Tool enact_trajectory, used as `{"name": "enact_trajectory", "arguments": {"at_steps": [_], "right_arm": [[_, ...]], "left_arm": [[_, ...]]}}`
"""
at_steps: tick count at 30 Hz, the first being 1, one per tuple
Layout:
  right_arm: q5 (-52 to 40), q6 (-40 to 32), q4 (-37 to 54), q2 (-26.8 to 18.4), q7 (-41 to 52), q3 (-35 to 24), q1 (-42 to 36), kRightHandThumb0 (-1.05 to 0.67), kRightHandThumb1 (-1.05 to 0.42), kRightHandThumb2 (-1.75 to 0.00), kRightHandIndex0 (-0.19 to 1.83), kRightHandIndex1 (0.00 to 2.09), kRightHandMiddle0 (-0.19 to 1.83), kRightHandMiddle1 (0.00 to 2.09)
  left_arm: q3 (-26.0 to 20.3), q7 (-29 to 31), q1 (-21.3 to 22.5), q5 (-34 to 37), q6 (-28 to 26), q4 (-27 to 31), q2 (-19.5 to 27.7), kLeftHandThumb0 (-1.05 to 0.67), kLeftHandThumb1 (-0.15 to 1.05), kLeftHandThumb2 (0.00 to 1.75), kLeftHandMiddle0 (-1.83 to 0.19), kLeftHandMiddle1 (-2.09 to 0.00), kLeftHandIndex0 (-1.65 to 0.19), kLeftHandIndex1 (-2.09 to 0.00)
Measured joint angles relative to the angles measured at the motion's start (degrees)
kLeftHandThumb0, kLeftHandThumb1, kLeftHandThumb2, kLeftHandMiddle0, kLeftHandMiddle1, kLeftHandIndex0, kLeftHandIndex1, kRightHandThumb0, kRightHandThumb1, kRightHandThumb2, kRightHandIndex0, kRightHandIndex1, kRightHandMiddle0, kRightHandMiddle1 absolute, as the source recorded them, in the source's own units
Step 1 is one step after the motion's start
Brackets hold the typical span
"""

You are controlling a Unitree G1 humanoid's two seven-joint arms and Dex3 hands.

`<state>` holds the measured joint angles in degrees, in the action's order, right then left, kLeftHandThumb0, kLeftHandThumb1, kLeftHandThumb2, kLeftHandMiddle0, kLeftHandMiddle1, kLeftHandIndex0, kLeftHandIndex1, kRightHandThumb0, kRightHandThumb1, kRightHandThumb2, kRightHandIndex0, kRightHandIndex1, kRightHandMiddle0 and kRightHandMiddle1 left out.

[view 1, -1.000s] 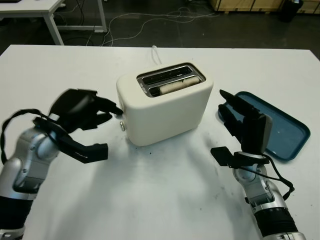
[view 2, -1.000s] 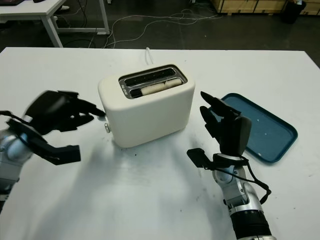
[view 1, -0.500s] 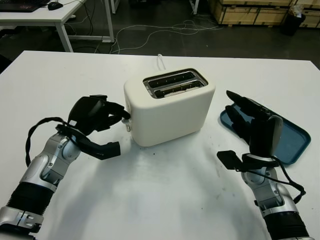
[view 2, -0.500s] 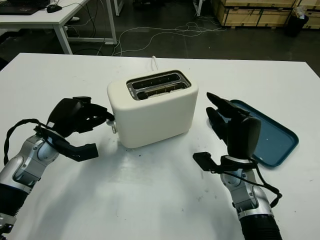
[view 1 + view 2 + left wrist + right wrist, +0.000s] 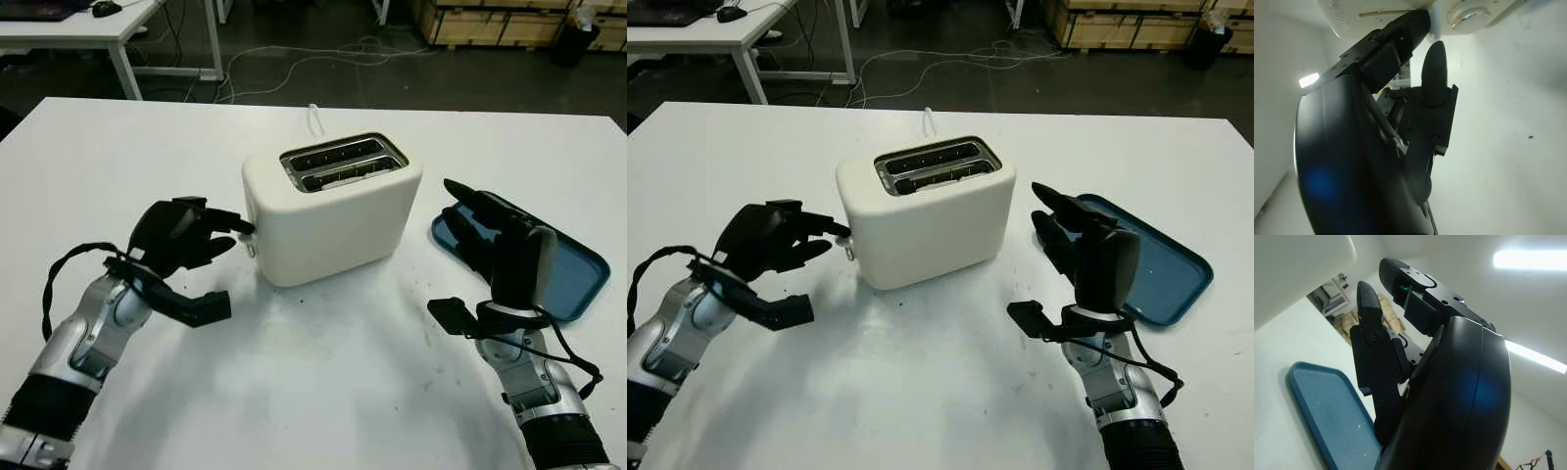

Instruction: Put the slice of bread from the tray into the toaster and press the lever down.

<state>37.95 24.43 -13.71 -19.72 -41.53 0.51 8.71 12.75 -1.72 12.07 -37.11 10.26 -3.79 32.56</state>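
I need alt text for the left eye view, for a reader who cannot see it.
A white toaster stands mid-table with the robot's left hand at its lever end, fingertips at the lever. The right hand is raised and open between the toaster and a blue tray.

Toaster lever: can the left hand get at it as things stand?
Probably yes. The left hand is at the toaster's end face, fingertips right by the lever, with nothing between them.
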Motion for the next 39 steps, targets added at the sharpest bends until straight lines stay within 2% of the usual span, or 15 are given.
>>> {"name": "enact_trajectory", "arguments": {"at_steps": [5, 11, 15, 22, 25, 31, 39], "right_arm": [[0.0, 0.03, -0.29, -0.06, -0.05, 0.03, -0.01, -0.29, -0.92, -0.09, 1.15, 0.02, 1.0, 0.0], [0.0, 0.02, -0.5, -0.1, -0.05, 0.05, -0.01, -0.31, -0.92, -0.1, 1.16, 0.02, 1.0, 0.0], [0.0, 0.03, -0.62, -0.11, -0.05, 0.08, -0.01, -0.29, -0.92, -0.09, 1.16, 0.01, 1.0, 0.0], [-0.01, 0.03, -0.63, -0.12, -0.04, 0.08, -0.01, -0.3, -0.92, -0.1, 1.16, 0.01, 1.0, 0.0], [-0.01, 0.03, -0.63, -0.12, -0.04, 0.08, -0.01, -0.29, -0.92, -0.1, 1.16, 0.01, 1.0, 0.0], [-0.01, 0.03, -0.63, -0.12, -0.02, 0.08, -0.01, -0.3, -0.92, -0.1, 1.16, 0.01, 0.99, 0.0], [-0.01, 0.03, -0.63, -0.12, 0.01, 0.08, -0.01, -0.29, -0.92, -0.09, 1.16, 0.01, 1.0, 0.0]], "left_arm": [[0.72, -3.6, 0.03, -0.87, -3.74, -1.52, -2.8, -0.23, 0.92, 0.23, -0.61, -1.43, -1.07, -0.12], [1.18, -4.43, 1.22, -0.87, -5.46, -1.99, -3.79, -0.25, 0.92, 0.28, -0.64, -1.2, -1.06, -0.1], [1.84, -4.43, 2.47, -0.89, -6.64, -2.26, -3.79, -0.27, 0.92, 0.38, -0.6, -0.89, -1.03, -0.07], [2.94, -4.41, 3.98, -0.89, -8.41, -2.39, -3.76, -0.28, 0.92, 0.45, -0.54, -0.75, -0.99, -0.04], [3.23, -4.41, 4.14, -0.88, -8.78, -2.39, -3.75, -0.29, 0.92, 0.45, -0.62, -0.77, -1.01, -0.05], [3.76, -4.41, 3.89, -1.35, -9.04, -1.94, -3.31, -0.3, 0.92, 0.45, -0.69, -1.05, -1.04, -0.06], [5.31, -4.21, 3.38, -3.01, -10.81, 2.27, -1.82, -0.33, 0.92, 0.5, -0.68, -1.07, -1.04, -0.07]]}}
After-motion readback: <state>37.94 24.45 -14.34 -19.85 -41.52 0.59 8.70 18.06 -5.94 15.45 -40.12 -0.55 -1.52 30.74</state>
